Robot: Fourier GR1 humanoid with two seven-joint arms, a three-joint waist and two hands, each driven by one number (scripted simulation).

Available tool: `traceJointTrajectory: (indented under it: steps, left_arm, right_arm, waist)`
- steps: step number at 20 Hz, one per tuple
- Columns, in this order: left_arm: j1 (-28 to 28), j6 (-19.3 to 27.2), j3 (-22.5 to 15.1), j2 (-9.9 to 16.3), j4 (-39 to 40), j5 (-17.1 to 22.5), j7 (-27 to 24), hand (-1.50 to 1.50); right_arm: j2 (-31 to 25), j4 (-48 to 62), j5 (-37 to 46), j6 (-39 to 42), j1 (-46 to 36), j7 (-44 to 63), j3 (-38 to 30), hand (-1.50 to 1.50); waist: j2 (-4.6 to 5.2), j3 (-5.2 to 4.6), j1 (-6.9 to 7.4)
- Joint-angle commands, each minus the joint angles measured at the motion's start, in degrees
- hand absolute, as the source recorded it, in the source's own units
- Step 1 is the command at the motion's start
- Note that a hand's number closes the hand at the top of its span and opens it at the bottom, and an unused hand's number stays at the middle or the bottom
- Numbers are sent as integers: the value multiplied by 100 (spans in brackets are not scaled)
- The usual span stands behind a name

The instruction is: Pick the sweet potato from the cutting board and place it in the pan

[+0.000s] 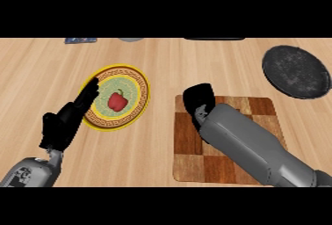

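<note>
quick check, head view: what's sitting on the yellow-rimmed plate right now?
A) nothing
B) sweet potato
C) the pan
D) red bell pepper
D. A red bell pepper lies at the centre of the yellow-rimmed plate; the dark pan sits apart at the far right, and no sweet potato is visible on the plate.

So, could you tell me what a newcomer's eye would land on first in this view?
Probably the red bell pepper on the yellow-rimmed patterned plate at centre left, with the open black left hand beside it. Next, the right hand curled over the checkered wooden cutting board, and the round dark pan at upper right.
</note>
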Motion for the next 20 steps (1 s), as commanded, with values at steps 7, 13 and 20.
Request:
traceJointTrajectory:
  steps: [7,13,20]
  left_arm:
    - [-75,-345,394,-23,223,114,31,0]
    - [-18,-168,278,-183,-102,-170,271,0]
    - [148,-269,346,-322,-400,-361,366,0]
  right_arm:
    - [710,343,639,361,259,922,152,-150]
    - [850,221,993,538,631,1267,196,-150]
    - [504,126,1570,442,895,690,-114,-150]
  waist:
    - [10,7,-64]
    - [-11,9,-92]
    - [0,11,-63]
